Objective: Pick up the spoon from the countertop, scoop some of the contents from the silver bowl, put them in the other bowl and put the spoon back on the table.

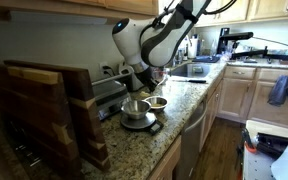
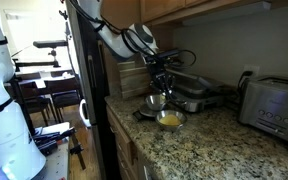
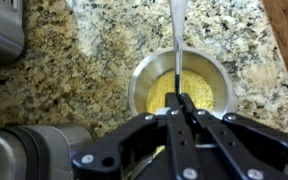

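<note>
**Spoon poised over the grain-filled bowl**

Lowest in the wrist view, the hand [image 3: 181,108]: clenched on the spoon [image 3: 177,40], jaws pinched tight on the thin metal shaft, presumably to stop any swivel under load. Running straight up the frame from that pinch, crossing the middle of the steel bowl [image 3: 141,88] and passing beyond its far rim; scoop end not identifiable from here. Centred beneath, a bed of yellow grains [image 3: 199,95], hence the steep top-down hold, leaving room to dip without nudging the rim. Probably the scooping step, with the transfer not yet made.

Around the bowl, the speckled granite table [image 3: 74,60], with the open stretch at left a likely spot for laying the spoon down later. In an exterior view, just behind the filled bowl near mid-frame, the second bowl [image 2: 156,98], set close enough for a short carry with little spill. Farther toward the right edge, a toaster [image 2: 274,100], well apart from the work.
</note>
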You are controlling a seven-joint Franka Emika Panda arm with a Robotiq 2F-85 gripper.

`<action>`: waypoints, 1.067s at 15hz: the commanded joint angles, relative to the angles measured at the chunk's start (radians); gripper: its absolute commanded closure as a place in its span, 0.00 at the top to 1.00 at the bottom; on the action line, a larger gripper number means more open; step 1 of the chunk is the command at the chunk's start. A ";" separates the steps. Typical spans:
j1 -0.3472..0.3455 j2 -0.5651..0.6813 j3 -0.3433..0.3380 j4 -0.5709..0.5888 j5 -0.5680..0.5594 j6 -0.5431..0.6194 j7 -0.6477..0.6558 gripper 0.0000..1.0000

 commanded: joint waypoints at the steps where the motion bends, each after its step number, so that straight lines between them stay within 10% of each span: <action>1: 0.030 -0.029 0.014 -0.020 0.028 -0.007 -0.043 0.03; 16: 0.117 0.029 0.026 -0.029 -0.313 0.075 0.290 0.03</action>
